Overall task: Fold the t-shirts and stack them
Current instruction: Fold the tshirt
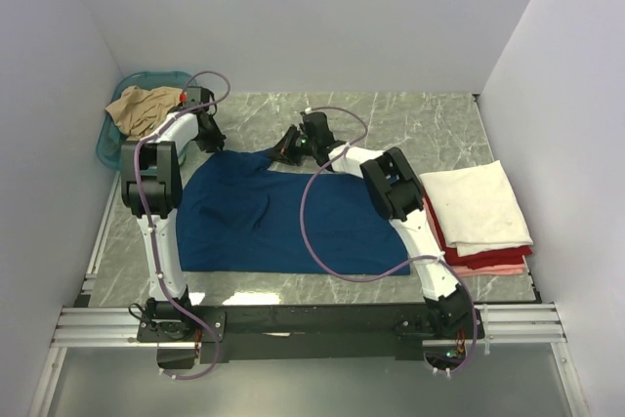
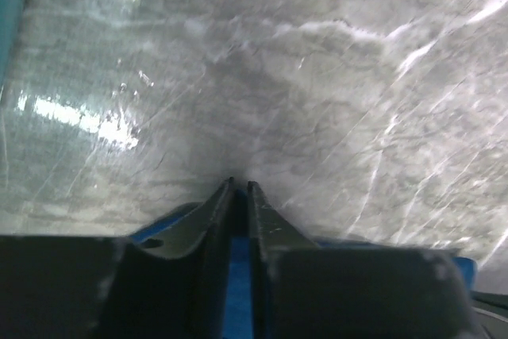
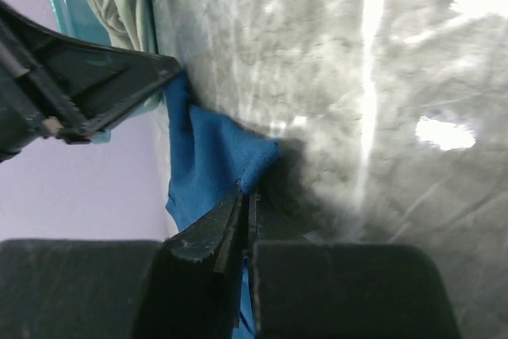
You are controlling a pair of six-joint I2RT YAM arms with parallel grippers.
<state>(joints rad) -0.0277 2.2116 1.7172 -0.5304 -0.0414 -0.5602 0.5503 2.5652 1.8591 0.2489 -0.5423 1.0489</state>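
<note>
A dark blue t-shirt (image 1: 283, 217) lies spread on the marble table, no print showing. My left gripper (image 1: 208, 136) is closing on its far left corner; blue cloth (image 2: 236, 275) shows between the jaws. My right gripper (image 1: 289, 146) is shut on the far edge near the middle, and the blue cloth (image 3: 210, 156) bunches at its tips in the right wrist view. A tan t-shirt (image 1: 145, 107) lies crumpled in the teal basket (image 1: 109, 139). A folded cream-white t-shirt (image 1: 476, 204) tops a stack at right, over a red one (image 1: 483, 259) and a pink one (image 1: 493, 270).
The teal basket stands at the far left corner against the wall. White walls close in three sides. Bare marble (image 1: 410, 124) lies beyond the shirt. A metal rail (image 1: 312, 324) runs along the near edge by the arm bases.
</note>
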